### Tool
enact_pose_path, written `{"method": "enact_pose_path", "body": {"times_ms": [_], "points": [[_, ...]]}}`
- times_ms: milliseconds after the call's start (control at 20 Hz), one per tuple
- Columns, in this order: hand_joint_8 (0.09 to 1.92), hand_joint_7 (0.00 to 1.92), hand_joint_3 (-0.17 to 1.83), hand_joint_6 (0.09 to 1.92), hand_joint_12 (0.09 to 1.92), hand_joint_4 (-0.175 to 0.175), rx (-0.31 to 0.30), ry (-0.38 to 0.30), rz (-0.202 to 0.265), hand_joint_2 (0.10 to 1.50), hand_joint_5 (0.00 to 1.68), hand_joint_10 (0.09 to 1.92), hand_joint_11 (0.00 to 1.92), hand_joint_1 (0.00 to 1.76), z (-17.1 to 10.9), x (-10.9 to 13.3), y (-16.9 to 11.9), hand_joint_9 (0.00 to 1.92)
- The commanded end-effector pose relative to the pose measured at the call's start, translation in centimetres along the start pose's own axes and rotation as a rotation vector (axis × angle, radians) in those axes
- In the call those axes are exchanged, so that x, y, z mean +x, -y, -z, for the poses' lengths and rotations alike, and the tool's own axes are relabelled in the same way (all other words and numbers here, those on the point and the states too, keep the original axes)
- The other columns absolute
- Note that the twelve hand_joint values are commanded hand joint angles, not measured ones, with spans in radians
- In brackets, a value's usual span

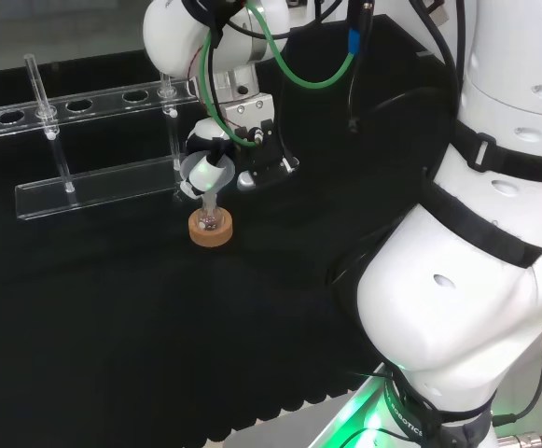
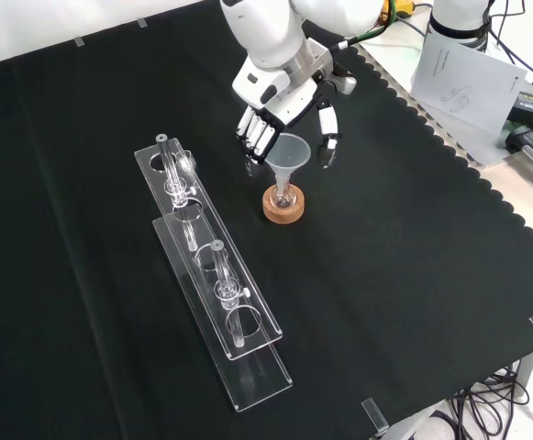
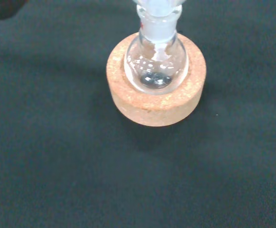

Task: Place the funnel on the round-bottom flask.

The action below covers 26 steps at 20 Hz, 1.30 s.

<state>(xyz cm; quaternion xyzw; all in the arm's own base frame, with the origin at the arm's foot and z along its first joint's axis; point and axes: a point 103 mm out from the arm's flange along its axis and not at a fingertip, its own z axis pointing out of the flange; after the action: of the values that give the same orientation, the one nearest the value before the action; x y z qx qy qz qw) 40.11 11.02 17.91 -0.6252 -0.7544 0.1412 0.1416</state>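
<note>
The hand (image 2: pixel 280 110) hangs open around a funnel (image 2: pixel 287 158) apparently seated in the flask (image 3: pixel 156 61) on its cork ring (image 2: pixel 283 205); brushing it while leaving could topple both.

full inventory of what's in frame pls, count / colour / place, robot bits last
funnel: 1, translucent white, stem in the neck of the flask, at the hand
round-bottom flask: 1, clear glass, upright in the cork ring
cork ring: 1, tan, on the cloth near the front view's centre top
test tube rack: 1, clear plastic, left of the flask in the front view, with clear tubes in it
black cloth: 1, covers the bench
papers: white, off the cloth at the front view's top right
arm: 1, white, head view's right
hand: 1, black and white, fingers about the funnel's rim
</note>
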Motion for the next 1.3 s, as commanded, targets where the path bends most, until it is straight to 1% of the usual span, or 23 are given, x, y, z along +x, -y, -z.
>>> {"method": "enact_pose_path", "body": {"times_ms": [50, 200, 300, 400, 500, 650, 750, 1000, 1100, 1300], "points": [[0.69, 0.23, 0.36, 0.09, 1.37, -0.035, -0.022, -0.007, 0.06, 0.61, 0.38, 0.62, 0.36, 0.51, 0.6, 0.8, 0.5, 0.53], [0.65, 0.07, 0.31, 0.09, 1.41, -0.032, -0.061, -0.013, 0.071, 0.63, 0.29, 0.65, 0.29, 0.49, 1.3, 1.2, 0.7, 0.35], [0.5, 0.02, 0.28, 0.09, 1.43, -0.026, -0.087, -0.01, 0.075, 0.64, 0.2, 0.68, 0.22, 0.48, 1.9, 1.4, 0.9, 0.22], [0.35, 0.0, 0.24, 0.09, 1.45, -0.022, -0.106, -0.011, 0.074, 0.65, 0.13, 0.73, 0.16, 0.48, 2.5, 1.6, 1.0, 0.12], [0.27, 0.0, 0.23, 0.09, 1.46, -0.02, -0.12, -0.011, 0.072, 0.66, 0.09, 0.75, 0.11, 0.47, 3.2, 1.7, 1.1, 0.07], [0.23, 0.0, 0.22, 0.09, 1.47, -0.019, -0.146, -0.012, 0.068, 0.68, 0.08, 0.76, 0.08, 0.48, 4.3, 1.5, 1.3, 0.05], [0.27, 0.0, 0.21, 0.09, 1.47, -0.02, -0.163, -0.012, 0.058, 0.68, 0.08, 0.76, 0.07, 0.48, 5.0, 1.1, 1.5, 0.05], [0.55, 0.01, 0.19, 0.09, 1.45, -0.028, -0.202, -0.027, 0.035, 0.72, 0.13, 0.73, 0.11, 0.54, 7.3, -1.1, 2.2, 0.21], [0.61, 0.05, 0.19, 0.09, 1.45, -0.03, -0.207, -0.033, 0.026, 0.73, 0.15, 0.73, 0.13, 0.56, 8.2, -2.2, 2.4, 0.26], [0.66, 0.11, 0.2, 0.09, 1.43, -0.031, -0.217, -0.028, -0.017, 0.73, 0.18, 0.71, 0.16, 0.57, 9.6, -4.6, 2.7, 0.32]]}}
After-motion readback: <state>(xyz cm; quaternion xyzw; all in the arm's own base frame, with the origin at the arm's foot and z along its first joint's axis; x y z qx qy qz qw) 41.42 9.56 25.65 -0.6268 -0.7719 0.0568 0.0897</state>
